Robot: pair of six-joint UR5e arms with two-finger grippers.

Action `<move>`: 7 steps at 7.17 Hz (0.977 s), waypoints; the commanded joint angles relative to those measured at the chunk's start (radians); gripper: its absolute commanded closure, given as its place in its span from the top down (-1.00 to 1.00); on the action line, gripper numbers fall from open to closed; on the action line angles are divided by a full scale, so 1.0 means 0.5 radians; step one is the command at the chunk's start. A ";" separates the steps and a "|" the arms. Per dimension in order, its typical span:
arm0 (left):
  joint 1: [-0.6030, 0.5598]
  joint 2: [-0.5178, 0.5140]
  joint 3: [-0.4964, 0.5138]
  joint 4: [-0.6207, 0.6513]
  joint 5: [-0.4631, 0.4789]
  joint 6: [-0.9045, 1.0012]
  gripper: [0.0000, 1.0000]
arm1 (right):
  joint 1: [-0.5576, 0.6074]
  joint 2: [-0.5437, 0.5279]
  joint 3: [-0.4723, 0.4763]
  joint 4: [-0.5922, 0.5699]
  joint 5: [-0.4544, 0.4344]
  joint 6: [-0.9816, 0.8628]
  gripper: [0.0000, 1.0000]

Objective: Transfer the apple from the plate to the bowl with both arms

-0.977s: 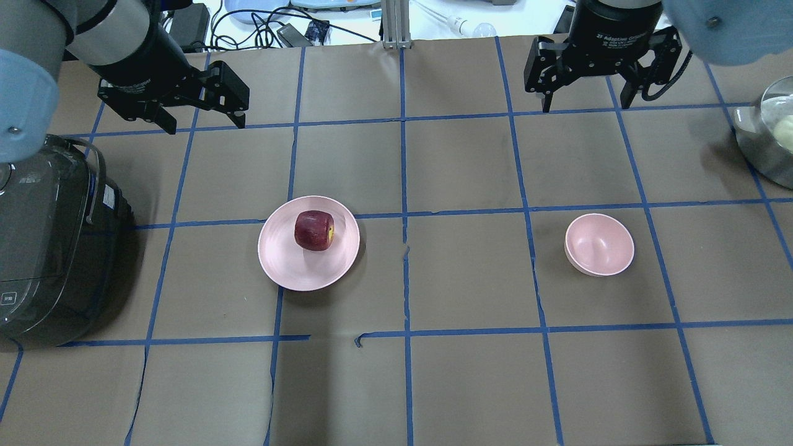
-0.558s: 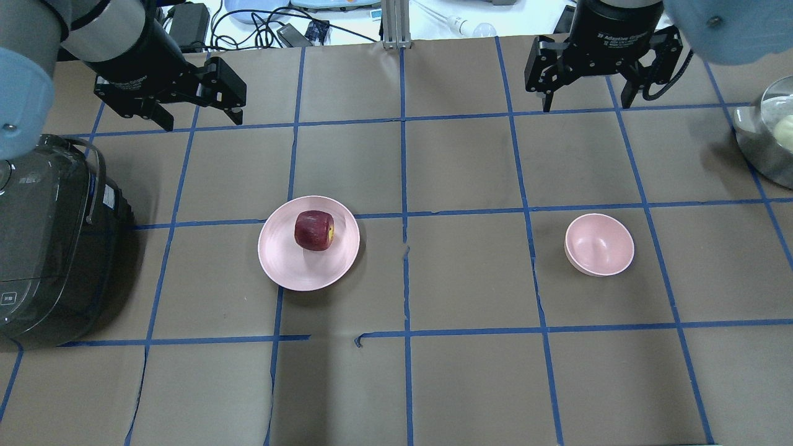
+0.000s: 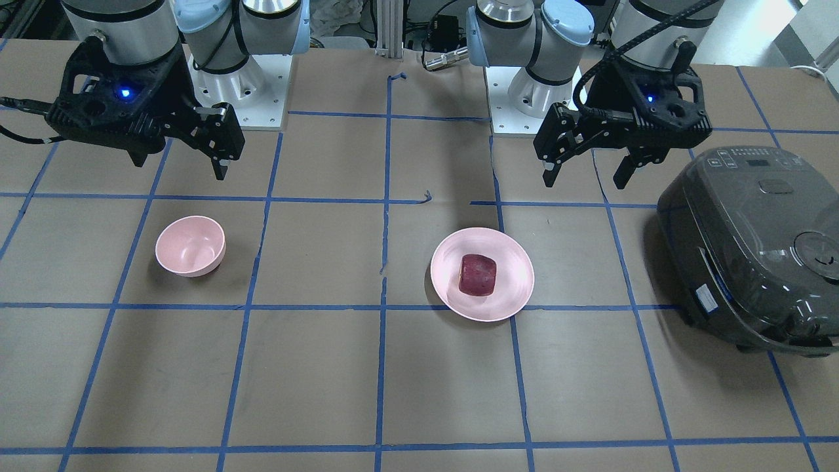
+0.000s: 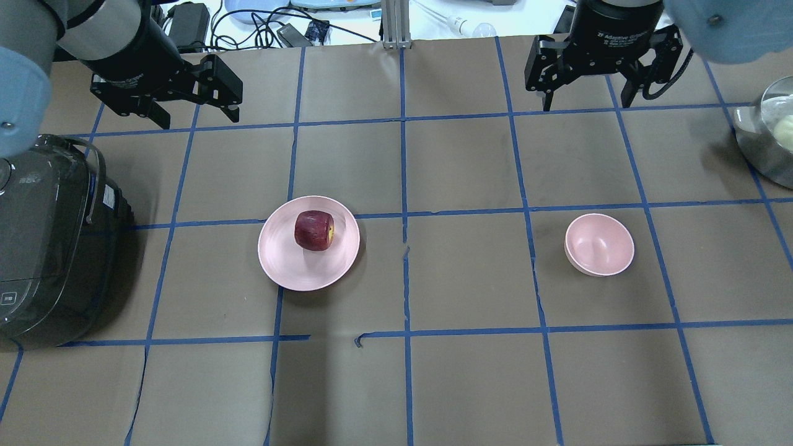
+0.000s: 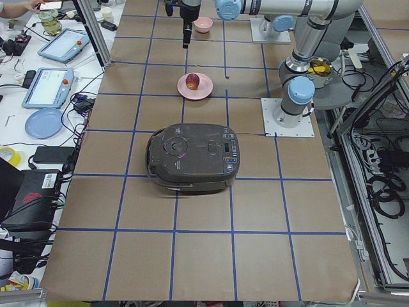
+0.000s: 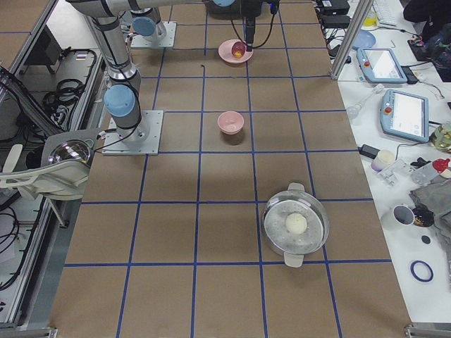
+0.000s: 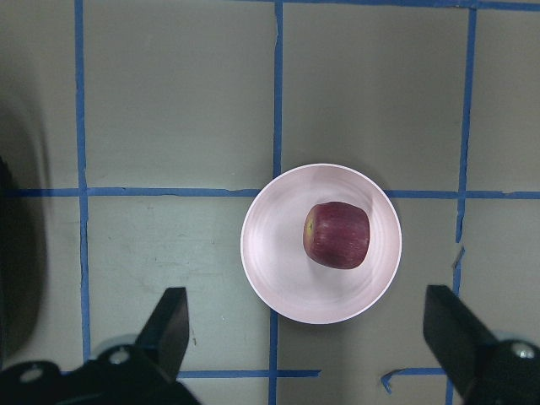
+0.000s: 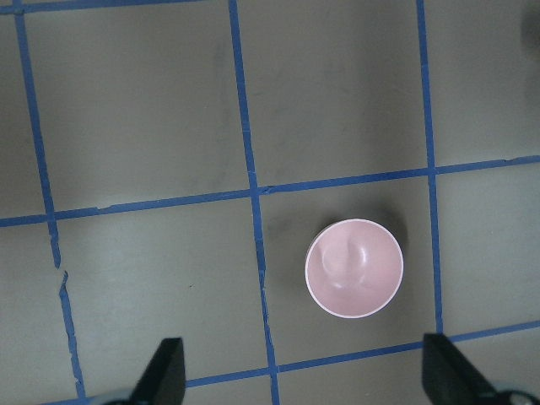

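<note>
The dark red apple (image 4: 314,230) lies on the wide pink plate (image 4: 282,263), left of the table's middle; apple (image 3: 477,275) and plate (image 3: 514,259) also show in the front view. The small pink bowl (image 4: 599,244) stands empty on the right. My left gripper (image 4: 198,118) is open and empty, high above the table, beyond and left of the plate. Its wrist view looks straight down on the apple (image 7: 337,234) between the spread fingers (image 7: 167,329). My right gripper (image 4: 586,105) is open and empty, high beyond the bowl (image 8: 354,267).
A dark rice cooker (image 4: 49,248) stands at the top view's left edge, near the plate. A steel pot (image 4: 765,142) holding a pale round thing sits at the right edge. Blue tape lines grid the brown table. Cables and devices lie beyond the far edge.
My left gripper has drifted a little toward the table's far edge and to the left, still open. The right gripper, apple, plate and bowl have not visibly moved.
</note>
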 commanded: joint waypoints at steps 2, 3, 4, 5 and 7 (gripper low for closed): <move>0.004 0.004 0.024 -0.039 0.083 0.004 1.00 | 0.003 0.001 -0.001 0.000 0.000 0.000 1.00; 0.001 -0.005 0.088 -0.118 0.083 0.004 1.00 | 0.003 0.001 -0.001 0.003 0.000 0.000 1.00; 0.004 -0.014 0.165 -0.210 0.086 0.004 1.00 | 0.003 0.001 -0.001 0.000 0.000 0.000 1.00; 0.004 -0.017 0.184 -0.263 0.086 0.004 1.00 | 0.003 0.001 -0.001 0.000 0.003 0.000 1.00; 0.007 -0.023 0.166 -0.263 0.086 0.004 1.00 | 0.003 0.004 -0.001 -0.003 0.006 0.000 1.00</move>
